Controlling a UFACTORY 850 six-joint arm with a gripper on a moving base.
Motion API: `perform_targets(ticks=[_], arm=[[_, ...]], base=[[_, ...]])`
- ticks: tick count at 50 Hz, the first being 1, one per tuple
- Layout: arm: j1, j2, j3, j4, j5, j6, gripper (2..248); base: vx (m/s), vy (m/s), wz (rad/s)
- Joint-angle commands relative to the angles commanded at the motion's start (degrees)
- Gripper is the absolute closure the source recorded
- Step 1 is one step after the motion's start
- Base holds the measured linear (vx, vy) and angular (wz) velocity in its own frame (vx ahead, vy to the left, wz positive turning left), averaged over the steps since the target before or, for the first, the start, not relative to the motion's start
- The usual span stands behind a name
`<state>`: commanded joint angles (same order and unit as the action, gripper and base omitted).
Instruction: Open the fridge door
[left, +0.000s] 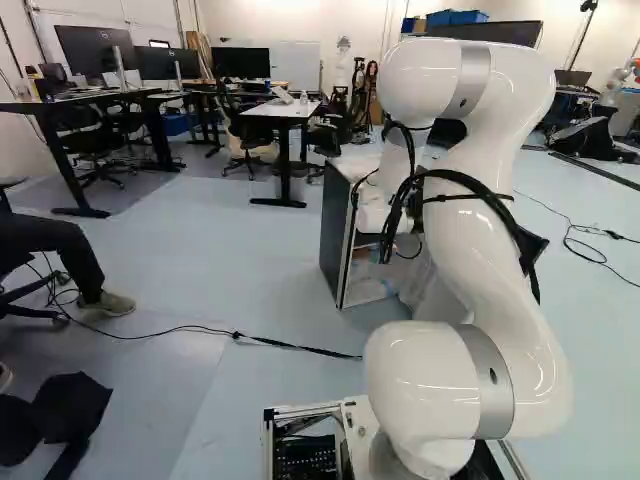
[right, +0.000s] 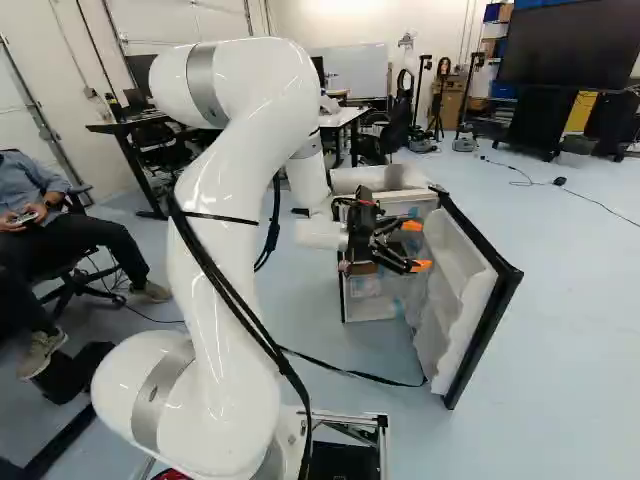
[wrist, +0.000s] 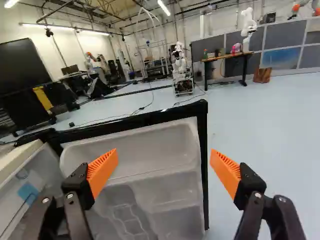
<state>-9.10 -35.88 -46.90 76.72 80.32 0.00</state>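
i see the fridge door (right: 475, 305) swung wide from the fridge (left: 337, 225), and my gripper (wrist: 164, 159) hangs on its inner side, fingers apart, holding nothing. in the wrist view the door's black rim (wrist: 204, 165) shows between the fingers, ahead of them.

if i push on, i judge a fingertip could snag a shelf lip and tug the whole fridge, or drive the door past its hinge's stop. backing out carelessly could hook the rim and drag it shut. the cable (right: 340, 371) on the floor runs up near the door's lower corner, so more swing might catch it.

the liner (wrist: 145, 142) looks like smooth, moulded white plastic, with rounded troughs and a ribbed, stepped patch low down; it would probably flex or scuff. the rim is square-cornered and glossy. my orange pads (wrist: 103, 170) are wedge-shaped and finely ridged, likely rubbery.
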Motion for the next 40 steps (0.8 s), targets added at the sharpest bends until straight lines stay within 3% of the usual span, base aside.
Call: perform_targets(ticks=[13,40], arm=[[2.3,1.7,3.0,-4.1,0.0,0.0,3],[2.7,2.6,3.9,-5.9,-0.5,0.0,3]], base=[[0.0,0.0,0.0],[0.0,0.0,0.0]])
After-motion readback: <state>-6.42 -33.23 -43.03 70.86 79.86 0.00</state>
